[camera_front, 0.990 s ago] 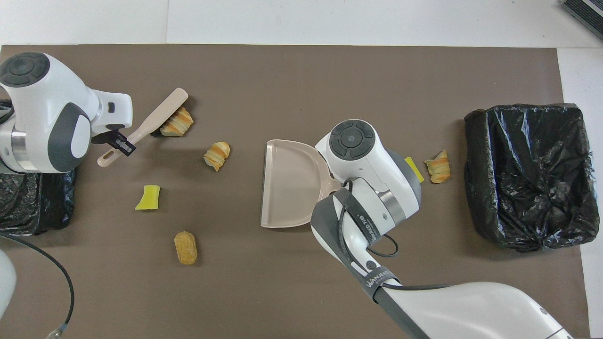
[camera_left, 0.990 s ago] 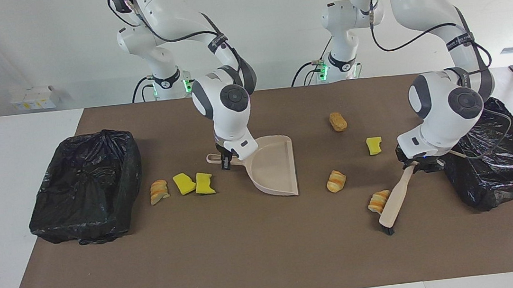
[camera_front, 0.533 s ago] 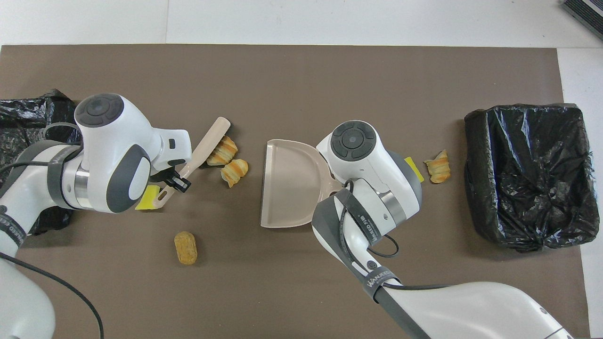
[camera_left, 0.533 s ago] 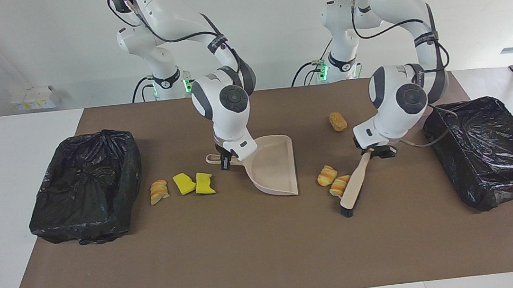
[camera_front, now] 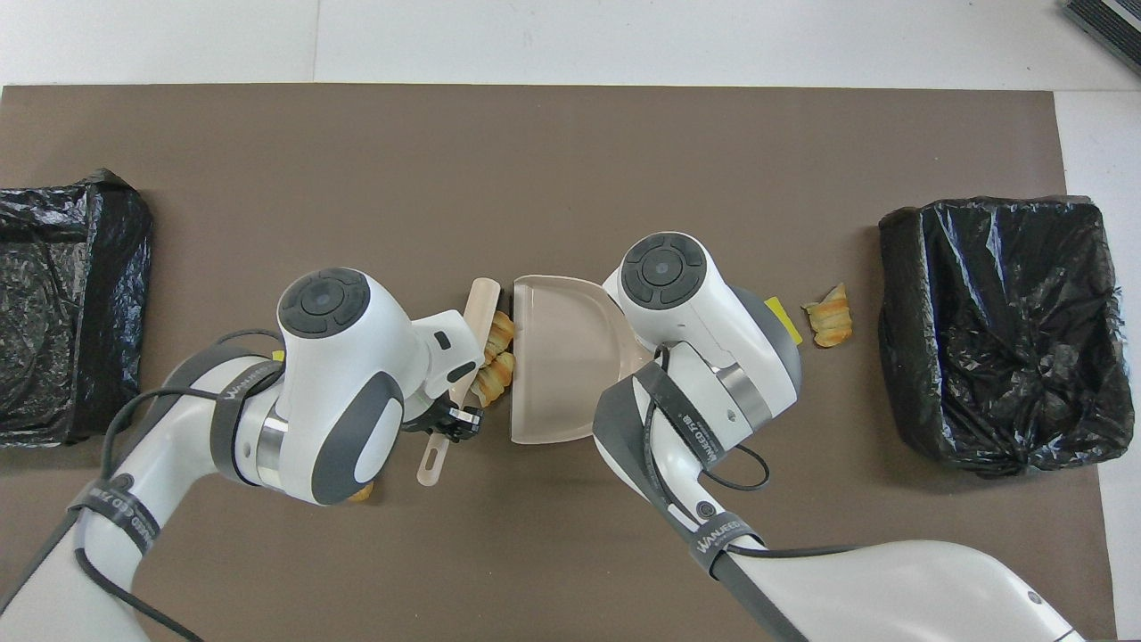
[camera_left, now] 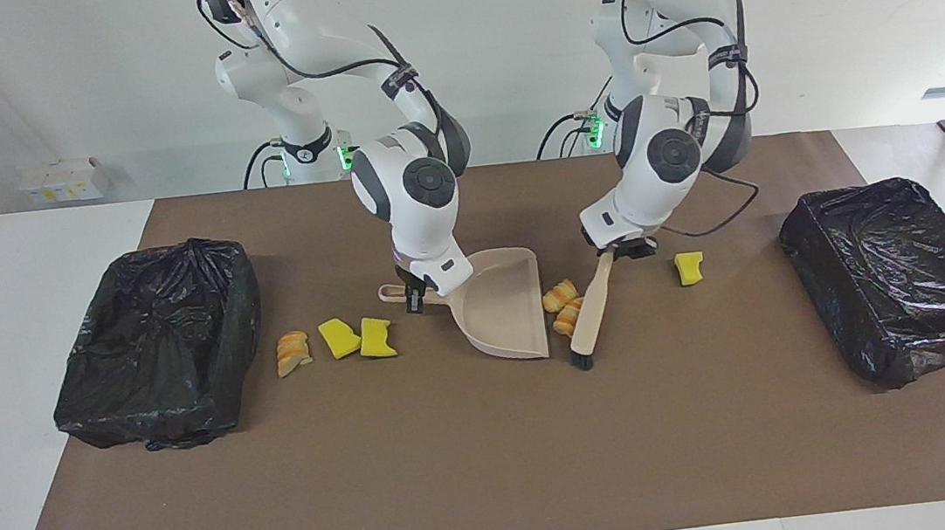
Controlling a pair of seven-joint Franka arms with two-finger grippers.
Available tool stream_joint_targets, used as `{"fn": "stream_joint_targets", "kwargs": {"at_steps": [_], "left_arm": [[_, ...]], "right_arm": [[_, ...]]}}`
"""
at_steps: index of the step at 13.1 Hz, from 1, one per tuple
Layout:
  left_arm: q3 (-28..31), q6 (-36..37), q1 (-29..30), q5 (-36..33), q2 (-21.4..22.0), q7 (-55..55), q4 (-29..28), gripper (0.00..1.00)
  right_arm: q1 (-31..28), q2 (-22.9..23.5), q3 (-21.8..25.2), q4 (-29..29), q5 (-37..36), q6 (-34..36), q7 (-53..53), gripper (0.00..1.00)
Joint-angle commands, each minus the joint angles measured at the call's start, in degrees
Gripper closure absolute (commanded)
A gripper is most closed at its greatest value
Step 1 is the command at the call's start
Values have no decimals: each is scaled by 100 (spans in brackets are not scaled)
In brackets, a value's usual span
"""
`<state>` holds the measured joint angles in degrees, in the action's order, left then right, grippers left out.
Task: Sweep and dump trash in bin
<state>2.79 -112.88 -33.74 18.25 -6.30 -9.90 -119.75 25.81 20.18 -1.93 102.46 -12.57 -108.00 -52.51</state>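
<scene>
Trash (camera_left: pixel 563 306): two striped lumps sit squeezed between the dustpan (camera_left: pixel 505 304) lip and the brush (camera_left: pixel 592 316), left gripper (camera_left: pixel 627 249) clamped on the brush handle, right gripper (camera_left: pixel 416 293) clamped on the dustpan handle (arm sleeve (camera_front: pixel 722 540) reads roughly "WANJEED"), other pieces scattered toward both black-lined bins (camera_left: pixel 909 280).
</scene>
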Motion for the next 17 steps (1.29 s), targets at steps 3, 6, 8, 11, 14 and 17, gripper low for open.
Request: {"fn": "stream_joint_targets", "kwargs": {"at_steps": [3,6,8,11,14,17], "left_arm": [[108,-279,-467,873,646,-1146,-356,100],[143,-51,-125,865,963,-1033,-330,100],[152,300,287,734,1042,-692,-330,100],[152,793,833,-100,1270,-557,-312,100],[152,1240,1343,-286,1411,-610,-461,100],[152,1628,1432,-814,1491,544,-497,100]], "right_arm": [[-23,-76,-45,-33,-193,209,-93,100],[-41,-76,-53,-24,-202,139,-101,100],[-41,-76,-53,-6,-176,104,-101,100],[3,-120,-53,20,-176,191,-93,100],[170,-181,-62,81,-158,262,162,100],[161,-217,-62,187,-158,139,145,100]]}}
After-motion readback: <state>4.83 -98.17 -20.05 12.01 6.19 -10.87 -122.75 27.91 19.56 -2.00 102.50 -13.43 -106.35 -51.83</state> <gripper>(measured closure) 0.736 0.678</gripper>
